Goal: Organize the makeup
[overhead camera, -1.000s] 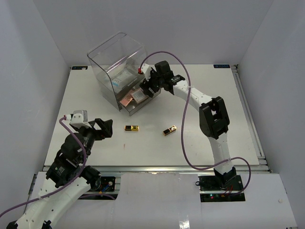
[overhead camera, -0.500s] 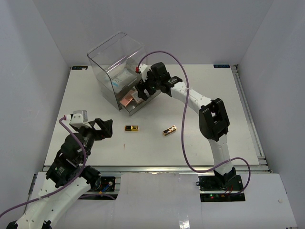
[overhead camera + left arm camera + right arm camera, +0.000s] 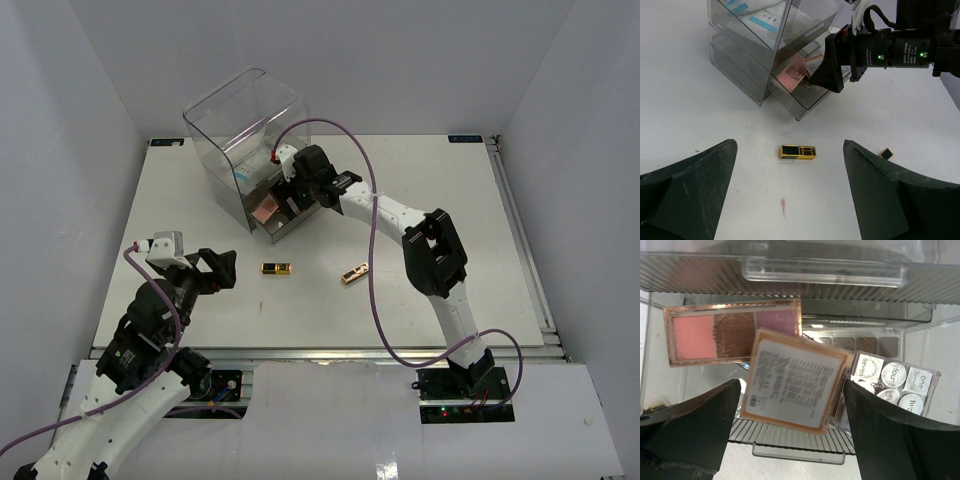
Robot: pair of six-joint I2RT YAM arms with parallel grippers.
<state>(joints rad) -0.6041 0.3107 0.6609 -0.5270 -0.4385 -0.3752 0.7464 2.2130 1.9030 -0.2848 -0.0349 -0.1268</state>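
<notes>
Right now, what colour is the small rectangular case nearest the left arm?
Gold and black case; left wrist view.

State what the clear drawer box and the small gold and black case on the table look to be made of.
Clear drawer box: rigid transparent plastic, probably acrylic, glossy; its contents show through the walls and its edges catch light.
Small gold and black rectangular case: likely plastic with shiny metallic gold trim and dark glossy panels; real metal cannot be ruled out.
</notes>
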